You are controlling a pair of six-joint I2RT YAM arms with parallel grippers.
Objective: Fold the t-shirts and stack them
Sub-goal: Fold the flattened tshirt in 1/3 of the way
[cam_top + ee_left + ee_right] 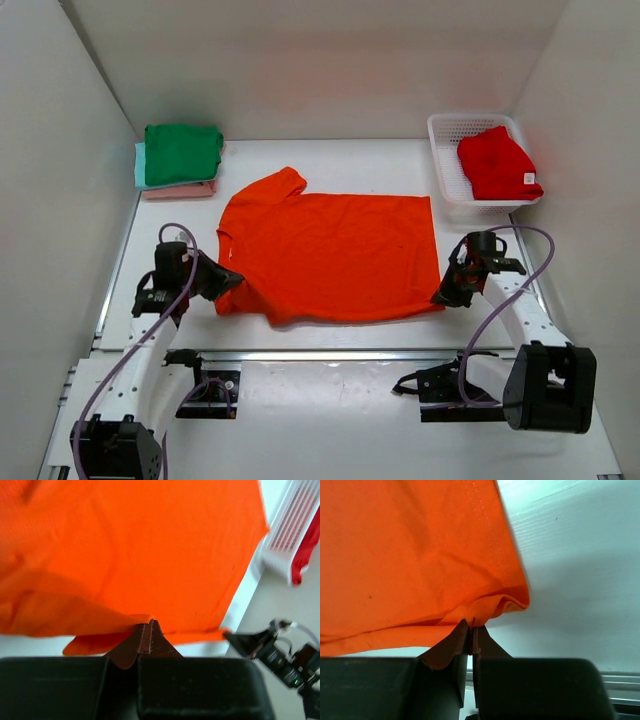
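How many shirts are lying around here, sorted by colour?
orange shirt: 1
red shirt: 1
green shirt: 1
mint shirt: 1
pink shirt: 1
Total: 5 shirts

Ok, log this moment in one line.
orange t-shirt: spread mid-table | left end effector: shut on near-left edge | right end effector: shut on near-right corner | folded stack: far left
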